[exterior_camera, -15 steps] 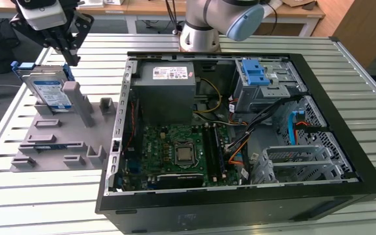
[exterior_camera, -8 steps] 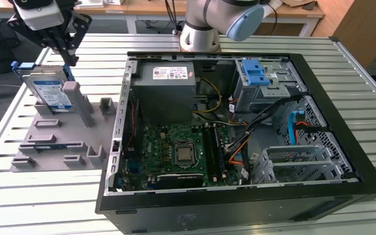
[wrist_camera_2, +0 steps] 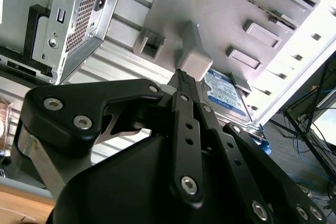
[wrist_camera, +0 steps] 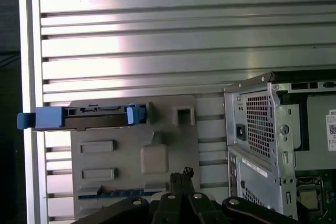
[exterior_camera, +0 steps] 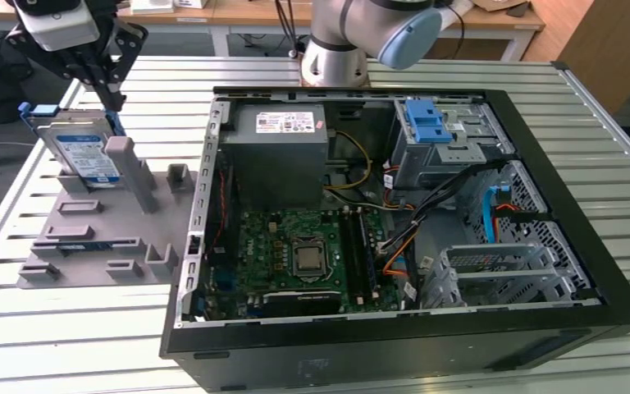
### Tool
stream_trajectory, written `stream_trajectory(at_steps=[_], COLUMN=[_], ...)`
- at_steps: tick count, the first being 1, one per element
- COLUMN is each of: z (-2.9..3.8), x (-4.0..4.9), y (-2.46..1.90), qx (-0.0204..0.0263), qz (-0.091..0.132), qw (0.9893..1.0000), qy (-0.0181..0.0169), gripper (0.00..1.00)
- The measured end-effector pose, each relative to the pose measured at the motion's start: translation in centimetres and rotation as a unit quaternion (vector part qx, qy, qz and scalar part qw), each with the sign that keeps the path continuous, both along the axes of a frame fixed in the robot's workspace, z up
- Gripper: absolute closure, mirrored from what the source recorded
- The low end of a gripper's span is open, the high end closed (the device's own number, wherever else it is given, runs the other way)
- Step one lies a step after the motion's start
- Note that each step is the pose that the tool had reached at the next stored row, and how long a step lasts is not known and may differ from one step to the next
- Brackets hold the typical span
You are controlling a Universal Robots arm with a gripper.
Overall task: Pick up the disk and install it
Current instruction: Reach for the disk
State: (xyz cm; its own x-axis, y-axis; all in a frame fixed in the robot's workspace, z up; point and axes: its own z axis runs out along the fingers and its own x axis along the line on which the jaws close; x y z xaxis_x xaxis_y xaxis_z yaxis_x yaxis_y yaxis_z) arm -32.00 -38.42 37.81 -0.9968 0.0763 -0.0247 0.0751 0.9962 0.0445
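Observation:
The disk (exterior_camera: 82,153), silver with a blue-and-white label and a blue rail frame, stands on edge in a slot of the grey fixture plate (exterior_camera: 96,246) at the exterior view's left. My gripper (exterior_camera: 108,97) hangs just above the disk's upper end, its black fingers drawn together and holding nothing. In the first wrist view the disk (wrist_camera: 79,117) appears edge-on, with the fingertips (wrist_camera: 181,174) apart from it over the plate. In the second wrist view the fingertips (wrist_camera_2: 181,75) point at a grey post beside the disk (wrist_camera_2: 227,94).
An open computer case (exterior_camera: 577,271) lies on the slatted metal table (exterior_camera: 75,345). It holds a motherboard (exterior_camera: 304,254), a grey power-supply box (exterior_camera: 282,131) and a drive bay with a blue latch (exterior_camera: 430,123). The arm's base (exterior_camera: 335,57) stands behind the case.

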Motion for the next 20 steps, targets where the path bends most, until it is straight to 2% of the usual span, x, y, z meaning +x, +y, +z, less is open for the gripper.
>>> stream_trajectory(at_steps=[6, 16, 20], z=[-0.08, -0.12, -0.12], x=[-0.51, -0.60, -0.64], y=[0.69, 0.74, 0.97], qx=[0.0000, 0.0000, 0.0000], qz=[0.000, 0.000, 0.000], qw=[1.0000, 1.0000, 1.0000], qy=[0.0001, 0.0001, 0.0001], gripper=[0.89, 0.89, 0.89])
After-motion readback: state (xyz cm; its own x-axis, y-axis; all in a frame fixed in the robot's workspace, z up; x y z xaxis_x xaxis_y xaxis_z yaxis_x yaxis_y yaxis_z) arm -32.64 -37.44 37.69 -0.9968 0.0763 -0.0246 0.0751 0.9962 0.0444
